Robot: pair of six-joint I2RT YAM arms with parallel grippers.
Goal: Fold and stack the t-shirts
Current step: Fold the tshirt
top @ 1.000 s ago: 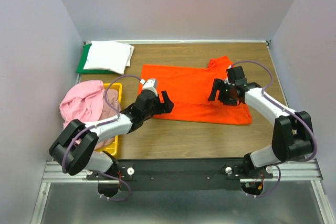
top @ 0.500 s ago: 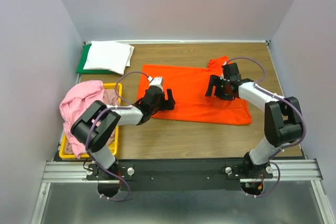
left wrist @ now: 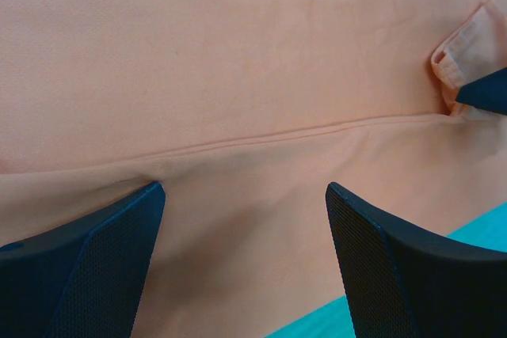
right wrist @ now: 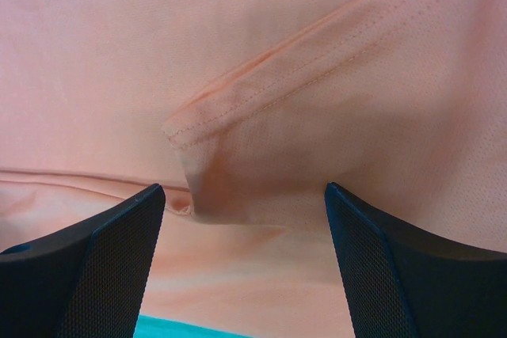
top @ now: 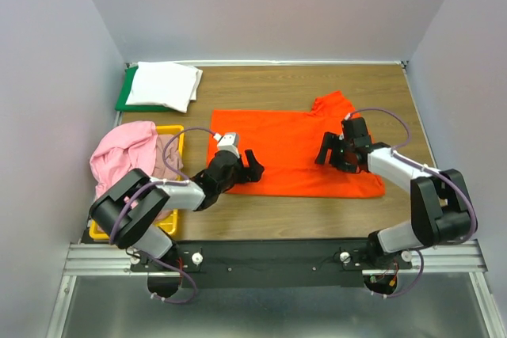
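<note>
The left gripper (top: 255, 165) and the right gripper (top: 326, 153) both stand wide, with nothing between their fingers; the orange t-shirt (top: 289, 148) lies spread flat beneath and between them. A long crease runs just ahead of the left fingertips; a stitched sleeve hem (right wrist: 317, 61) folds over just ahead of the right ones. The cloth looks thin, light and limp, so it likely sags and bunches once lifted; the doubled hem and the near edge by each pincer seem the firmest places to pinch. Well to the left of the left pincer a pink shirt (top: 123, 152) heaps over the yellow bin (top: 176, 134); far beyond it lies a folded white shirt (top: 162, 85).
</note>
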